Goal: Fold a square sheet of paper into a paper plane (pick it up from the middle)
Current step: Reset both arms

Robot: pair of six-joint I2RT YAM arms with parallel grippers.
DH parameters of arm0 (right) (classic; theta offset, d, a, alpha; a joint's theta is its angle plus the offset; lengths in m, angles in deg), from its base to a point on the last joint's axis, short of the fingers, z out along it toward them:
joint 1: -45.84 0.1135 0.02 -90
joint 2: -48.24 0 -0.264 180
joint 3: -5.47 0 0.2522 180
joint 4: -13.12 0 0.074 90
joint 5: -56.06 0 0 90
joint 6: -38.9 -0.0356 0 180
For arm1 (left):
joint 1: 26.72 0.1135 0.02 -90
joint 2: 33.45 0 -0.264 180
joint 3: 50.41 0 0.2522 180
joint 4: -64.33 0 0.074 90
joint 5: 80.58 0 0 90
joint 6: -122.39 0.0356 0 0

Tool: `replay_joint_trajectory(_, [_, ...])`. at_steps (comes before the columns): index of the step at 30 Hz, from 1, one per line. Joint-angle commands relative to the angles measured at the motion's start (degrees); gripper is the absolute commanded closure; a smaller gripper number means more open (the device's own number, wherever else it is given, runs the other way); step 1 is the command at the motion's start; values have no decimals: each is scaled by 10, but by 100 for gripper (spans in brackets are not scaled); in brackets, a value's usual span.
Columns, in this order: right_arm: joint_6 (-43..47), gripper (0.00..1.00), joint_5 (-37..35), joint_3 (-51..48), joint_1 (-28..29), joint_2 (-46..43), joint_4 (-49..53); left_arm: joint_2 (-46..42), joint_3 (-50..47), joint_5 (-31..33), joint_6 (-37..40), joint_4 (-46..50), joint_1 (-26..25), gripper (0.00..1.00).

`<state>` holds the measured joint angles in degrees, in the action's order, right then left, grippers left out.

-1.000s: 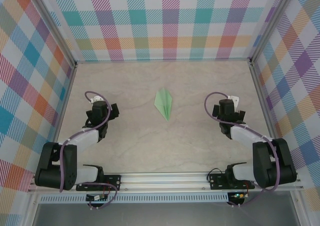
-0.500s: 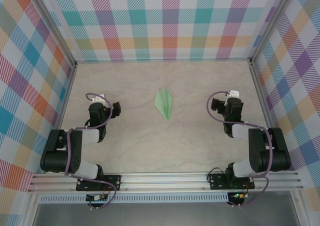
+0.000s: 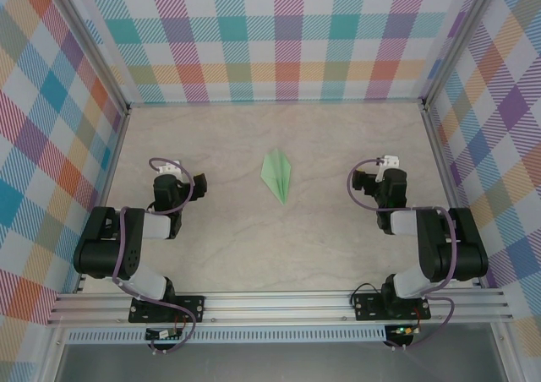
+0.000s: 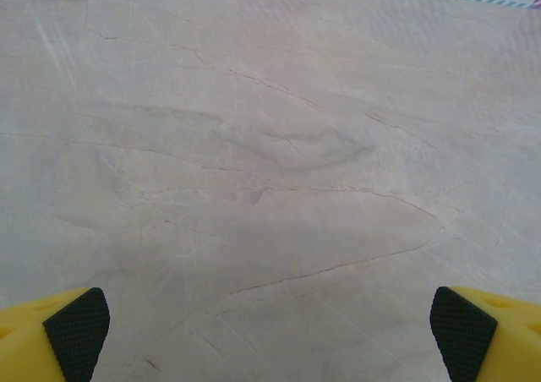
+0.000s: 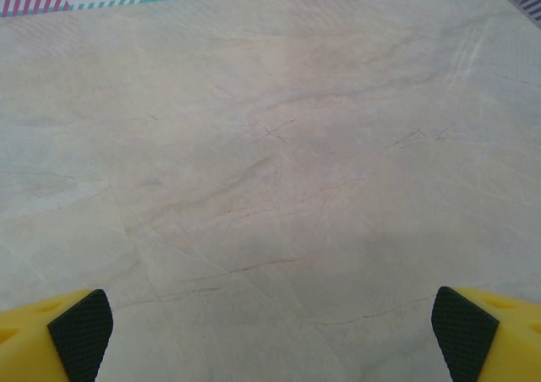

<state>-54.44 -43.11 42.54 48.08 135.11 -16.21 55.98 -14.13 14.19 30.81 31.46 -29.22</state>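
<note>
The paper plane (image 3: 277,174) lies flat in the middle of the marble table, pale mint green, its point toward the near edge, a centre crease along it. My left gripper (image 3: 177,182) sits folded back at the left, well apart from the plane. My right gripper (image 3: 378,179) sits mirrored at the right, equally far from it. In the left wrist view the gripper (image 4: 270,327) is open, yellow fingers with black pads (image 4: 78,331) at the frame corners, bare table between. The right wrist view has the same: gripper (image 5: 272,327) open, pads (image 5: 463,331) wide apart, nothing held.
Checked walls (image 3: 270,35) enclose the table on three sides. An aluminium rail (image 3: 279,306) carrying both arm bases runs along the near edge. Cables loop over each arm.
Both arms have moved their grippers slightly forward, away from their bases. The paper plane has stayed where it lies. Both grippers remain open.
</note>
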Motion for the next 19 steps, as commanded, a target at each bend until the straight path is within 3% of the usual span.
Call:
replay_joint_trajectory(1, [10,0,12,-1,-3,3,-38,2,7,6,18,-13,-4,0])
replay_joint_trajectory(4, [11,0,13,-1,-2,3,-38,3,19,-32,34,10,-5,0])
replay_joint_trajectory(19, [10,0,13,0,-2,3,-38,4,22,-30,35,13,-6,0])
